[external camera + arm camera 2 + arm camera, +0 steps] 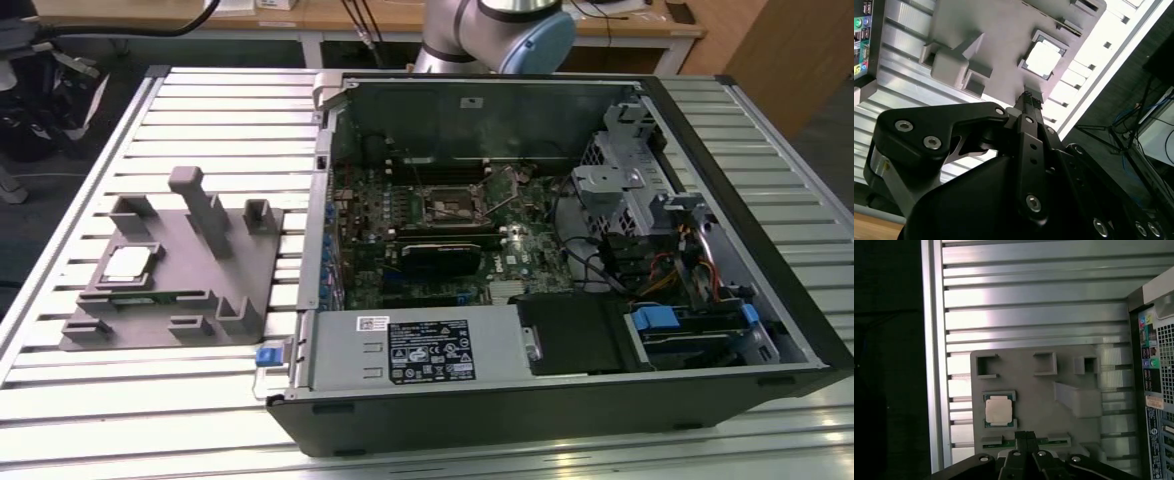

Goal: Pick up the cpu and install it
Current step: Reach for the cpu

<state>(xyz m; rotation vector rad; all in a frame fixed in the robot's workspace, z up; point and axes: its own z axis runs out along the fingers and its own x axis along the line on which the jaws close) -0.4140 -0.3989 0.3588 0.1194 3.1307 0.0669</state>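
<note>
cpu (127,264) open from above, seated in a shallow recess of the grey fixture (150,312). Upright blocks (198,195) crowd its side toward the computer case (534,425), at the exterior view's right. Opposite side: bare slatted surface (214,110), free approach.

A slatted aluminium table (200,110) is the work surface, and bright light reflects on its ribs. Behind it stands a wooden desk (334,14). The floor (27,235) beside the table is dark.
</note>
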